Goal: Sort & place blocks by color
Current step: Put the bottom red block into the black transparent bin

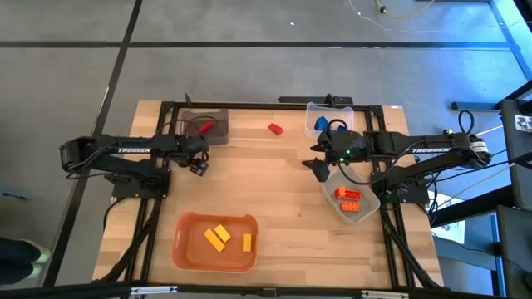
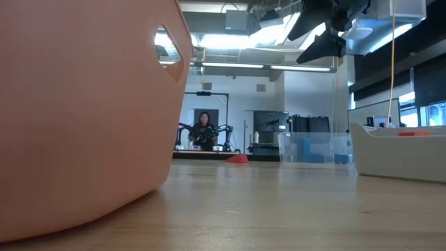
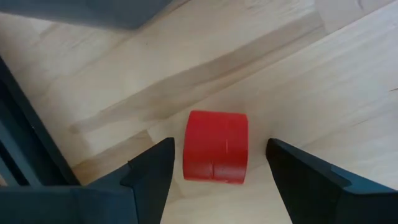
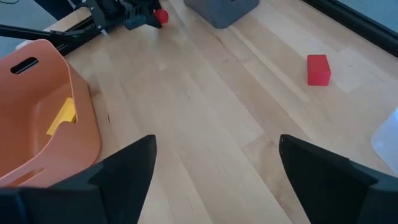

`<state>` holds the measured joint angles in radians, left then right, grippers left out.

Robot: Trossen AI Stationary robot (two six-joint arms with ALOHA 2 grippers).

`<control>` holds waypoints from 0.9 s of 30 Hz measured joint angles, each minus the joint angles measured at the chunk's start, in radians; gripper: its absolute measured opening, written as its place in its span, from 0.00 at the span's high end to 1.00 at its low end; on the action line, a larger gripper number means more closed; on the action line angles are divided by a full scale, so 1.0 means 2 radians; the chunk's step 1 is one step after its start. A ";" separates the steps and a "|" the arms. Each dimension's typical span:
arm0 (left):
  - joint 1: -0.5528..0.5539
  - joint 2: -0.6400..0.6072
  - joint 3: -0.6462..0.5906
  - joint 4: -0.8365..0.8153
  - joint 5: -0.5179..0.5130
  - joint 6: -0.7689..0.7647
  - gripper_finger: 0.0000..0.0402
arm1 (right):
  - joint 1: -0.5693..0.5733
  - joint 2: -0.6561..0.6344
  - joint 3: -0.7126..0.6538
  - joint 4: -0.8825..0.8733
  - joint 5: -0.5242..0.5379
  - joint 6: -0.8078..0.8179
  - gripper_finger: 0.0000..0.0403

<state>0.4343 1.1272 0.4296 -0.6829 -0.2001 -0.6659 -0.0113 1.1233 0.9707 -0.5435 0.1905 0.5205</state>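
- Tabletop [image 1: 283,195]: wooden, centre of the high view, carrying four bins.
- Orange bin [image 1: 214,242], lower left: holds yellow blocks [image 1: 218,237].
- Dark bin [image 1: 206,126], upper left: one red block [image 1: 204,127] inside.
- Clear bins, right: upper one [image 1: 320,116] holds blue blocks, lower one [image 1: 353,201] orange blocks [image 1: 349,199].
- Left gripper [image 1: 198,163], below the dark bin: fingers spread, a red block [image 3: 216,146] between them, untouched. Step judged: picking red; next, lower and close.
- Right gripper [image 1: 318,163], right of centre: fingers spread, empty.
- Loose red block [image 1: 275,129], upper centre: unsorted.
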 joint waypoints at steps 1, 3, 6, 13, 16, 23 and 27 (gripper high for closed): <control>0.000 0.000 0.000 0.002 0.000 0.000 0.39 | 0.000 0.000 0.000 0.000 0.000 0.000 0.16; 0.000 0.000 0.000 0.004 0.000 0.000 0.43 | 0.000 0.000 0.000 0.000 0.000 0.000 0.16; -0.001 0.001 0.000 0.005 0.003 0.000 0.54 | 0.000 0.000 0.000 0.000 0.000 0.000 0.16; -0.002 -0.011 -0.001 0.009 0.018 -0.003 0.70 | 0.000 0.000 0.000 0.000 0.000 0.001 0.16; -0.014 -0.034 0.007 0.014 0.048 -0.005 0.70 | 0.000 0.000 0.000 0.000 0.000 0.009 0.16; -0.086 -0.109 0.055 0.159 0.095 -0.001 0.70 | 0.000 0.000 0.000 0.008 -0.003 0.027 0.16; -0.126 -0.116 0.075 0.320 0.099 0.009 0.70 | 0.000 0.000 0.000 0.054 -0.004 0.025 0.16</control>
<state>0.1826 0.8944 0.5796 -0.0426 -0.0014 -0.6478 -0.0105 1.1233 0.9707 -0.4358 0.1822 0.5699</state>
